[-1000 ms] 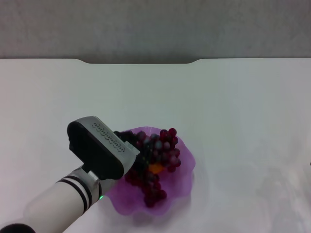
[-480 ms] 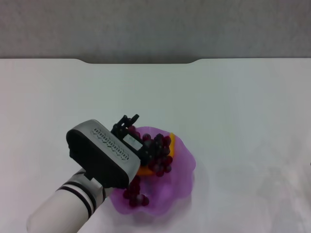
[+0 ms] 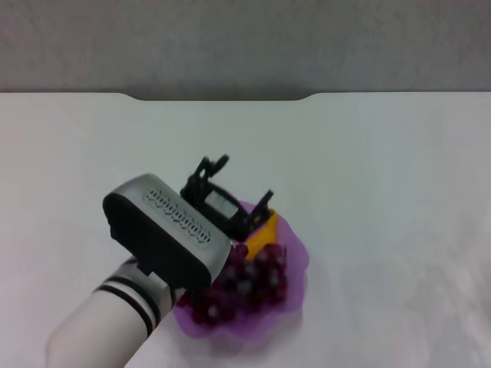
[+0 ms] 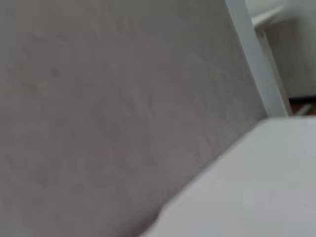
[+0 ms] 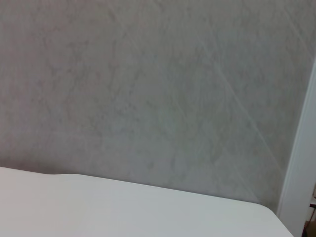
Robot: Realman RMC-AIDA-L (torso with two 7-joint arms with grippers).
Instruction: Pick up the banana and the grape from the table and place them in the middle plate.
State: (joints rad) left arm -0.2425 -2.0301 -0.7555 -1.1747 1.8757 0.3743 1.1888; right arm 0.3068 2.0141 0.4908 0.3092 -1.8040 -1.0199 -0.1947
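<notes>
grape [image 3: 245, 287] and banana [image 3: 263, 230] in middle plate [image 3: 298, 257]; left end effector [image 3: 236, 191] above, spread wide, empty.

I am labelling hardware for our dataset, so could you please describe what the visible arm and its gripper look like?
The left arm is a white tube with black bands near the wrist, ending in a rounded grey and black housing with embossed lettering. The left gripper has thin black fingers. The right arm is out of view.

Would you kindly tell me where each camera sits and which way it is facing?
Head view: high, looking down at the white table; left end effector open above the scalloped purple plate holding dark grapes and yellow banana.
Left wrist view: faces grey wall; no fingers.
Right wrist view: likewise; no arm.
Both wrist views share wall and table edge.
</notes>
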